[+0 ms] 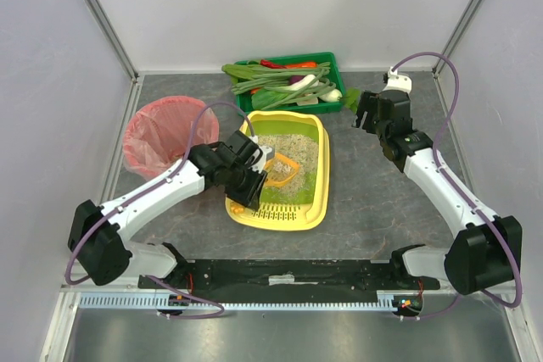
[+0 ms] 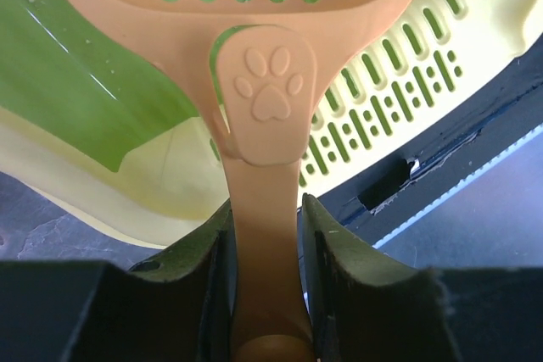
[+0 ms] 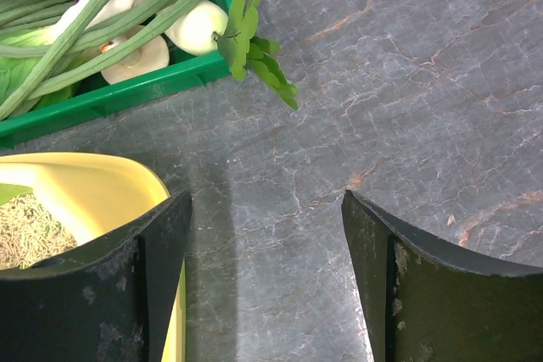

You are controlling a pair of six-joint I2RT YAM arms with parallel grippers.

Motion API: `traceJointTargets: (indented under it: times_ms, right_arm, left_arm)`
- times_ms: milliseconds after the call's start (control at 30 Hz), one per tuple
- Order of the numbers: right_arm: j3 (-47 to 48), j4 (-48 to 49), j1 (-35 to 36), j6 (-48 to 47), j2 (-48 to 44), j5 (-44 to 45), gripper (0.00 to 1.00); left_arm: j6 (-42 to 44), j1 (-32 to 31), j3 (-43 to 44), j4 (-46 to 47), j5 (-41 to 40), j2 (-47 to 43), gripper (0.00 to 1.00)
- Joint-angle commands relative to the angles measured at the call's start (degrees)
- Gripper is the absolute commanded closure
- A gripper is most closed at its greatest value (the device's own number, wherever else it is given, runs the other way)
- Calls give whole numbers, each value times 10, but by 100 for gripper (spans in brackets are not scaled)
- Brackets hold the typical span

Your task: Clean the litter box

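two grippers; left gripper (image 2: 265, 231) clamped on orange scoop (image 2: 263, 99) handle, over litter box (image 1: 280, 221) mid-table; right gripper (image 3: 266, 243) spread, empty, just right of box; advice: keep scoop level, sift slowly so clean litter (image 1: 293, 154) falls.

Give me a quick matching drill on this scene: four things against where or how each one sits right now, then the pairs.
Things:
1. scoop
2. red bin
3. green crate
4. right gripper

Places or states:
A. beyond the litter box, towards the far wall
B. jaws open over bare table, right of the litter box
C. handle clamped in the jaws of the left gripper
D. on the table, left of the litter box

Pairs: 1-C, 2-D, 3-A, 4-B.
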Motion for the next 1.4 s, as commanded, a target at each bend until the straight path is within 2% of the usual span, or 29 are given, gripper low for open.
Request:
traceJointTargets:
  times_ms: [0,67,100,167,200,267,333,433,467,533,633,733,800,867,967,1000,1067,1133,1367]
  right_arm:
    - [29,17,-2,5,4,5,20]
    - [30,17,-1,5,4,4,20]
    - [31,17,-2,4,6,4,21]
    - [32,17,-2,3,7,3,21]
    - [33,16,-2,4,6,4,20]
    - [32,18,-2,4,4,5,20]
    - [32,19,-2,4,8,0,20]
    - [37,17,-2,3,8,-1,21]
    - [35,18,-3,4,6,1,20]
    - [32,20,-2,4,4,2,21]
    - [32,18,-2,3,1,2,20]
    - [25,19,-3,4,-3,4,21]
    - [26,19,-2,4,-2,3,20]
    - [25,18,-2,6,-5,4,20]
    - [24,21,-2,4,-6,4,20]
    - [24,21,-2,3,-5,5,20]
    - [24,20,-2,4,-10,7,20]
    - [20,21,-2,4,-14,10,20]
    - [16,21,-2,8,-15,5,21]
  left_arm:
    - [18,2,13,-1,-21,0,98]
    - [14,16,10,0,13,4,98]
    - [8,1,11,0,27,6,98]
    - [19,-4,10,-4,-2,0,98]
    - [31,13,7,-6,-24,0,98]
    - [31,45,8,-3,17,4,98]
    - [32,29,10,-1,34,5,98]
    - [37,40,9,1,4,9,98]
    - [31,50,7,7,25,7,98]
    - [20,33,8,15,54,7,98]
    - [42,12,20,-4,-13,14,98]
    - [27,13,31,3,33,12,98]
    - [36,-15,43,-8,-5,17,98]
    - [41,2,38,-11,-35,24,98]
    - [20,-6,41,0,13,20,98]
    - [26,-25,43,-6,-12,18,98]
    - [42,-19,38,-14,-50,18,98]
    - [42,3,50,-18,-42,16,98]
    - [28,-9,91,-8,-44,7,98]
